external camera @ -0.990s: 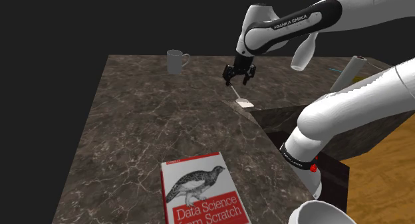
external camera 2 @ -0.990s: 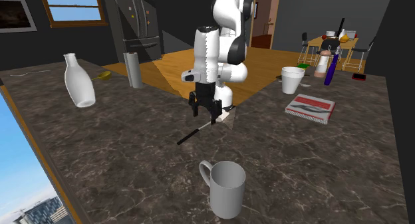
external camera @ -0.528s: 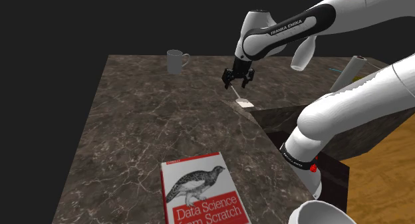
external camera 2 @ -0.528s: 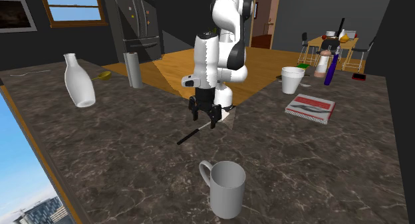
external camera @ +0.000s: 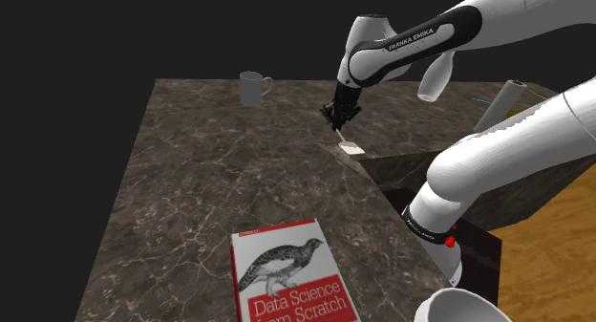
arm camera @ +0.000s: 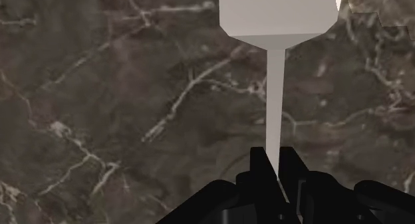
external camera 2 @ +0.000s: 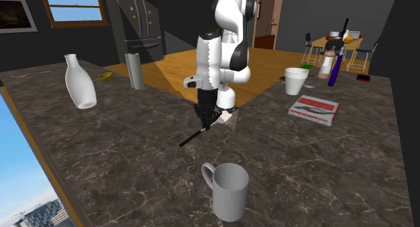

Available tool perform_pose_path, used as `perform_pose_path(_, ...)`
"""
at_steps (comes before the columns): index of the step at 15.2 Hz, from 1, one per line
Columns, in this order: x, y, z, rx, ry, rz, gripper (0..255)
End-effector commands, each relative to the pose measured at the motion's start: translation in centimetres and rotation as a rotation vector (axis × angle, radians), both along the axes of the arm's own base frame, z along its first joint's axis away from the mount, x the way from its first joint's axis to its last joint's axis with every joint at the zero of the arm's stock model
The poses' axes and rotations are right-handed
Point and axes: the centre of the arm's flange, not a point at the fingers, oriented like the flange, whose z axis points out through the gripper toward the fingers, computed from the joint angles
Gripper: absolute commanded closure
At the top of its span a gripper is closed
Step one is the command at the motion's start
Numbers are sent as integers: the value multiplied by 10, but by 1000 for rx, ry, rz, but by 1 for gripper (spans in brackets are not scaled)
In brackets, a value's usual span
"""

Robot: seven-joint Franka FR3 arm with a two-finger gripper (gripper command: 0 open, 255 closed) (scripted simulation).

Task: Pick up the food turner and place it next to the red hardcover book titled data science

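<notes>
1. The hand (arm camera: 274, 155) is clenching on the thin handle of the food turner (arm camera: 274, 70). Its two black fingers are pressing close together with the pale handle running out from between them toward the wide flat blade.
2. The food turner (external camera: 351, 149) is lying flat on the surface (external camera: 191, 177), apparently not lifted yet. In the shoulder view its blade is pointing down and to the right of the hand (external camera: 336, 122), close to the surface's edge.
3. In the second exterior view the hand (external camera 2: 206, 124) is gripping partway along the handle, and the free end of the food turner (external camera 2: 192, 138) is reaching down and to the left.
4. The red book (external camera: 291, 282) is lying well apart from the hand, at the shoulder view's bottom edge. The carry will likely be running along the surface toward the book, crosswise to the turner's long axis.
5. The surface (external camera 2: 121, 165) is showing as dark veined stone. It is also carrying a white vase (external camera 2: 79, 82), a white cup (external camera 2: 295, 80) and the book (external camera 2: 314, 109).
6. Beyond it, a wooden floor (external camera 2: 178, 64) and a dark fridge (external camera 2: 138, 27) are showing.
</notes>
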Motion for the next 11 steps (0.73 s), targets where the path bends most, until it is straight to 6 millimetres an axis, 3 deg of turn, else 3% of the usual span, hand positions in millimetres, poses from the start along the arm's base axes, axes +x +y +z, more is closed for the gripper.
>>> perform_pose_path(1,0,0,0,0,0,0,255)
perform_pose_path(5,0,0,0,0,0,0,255)
perform_pose_path(11,0,0,32,0,0,0,255)
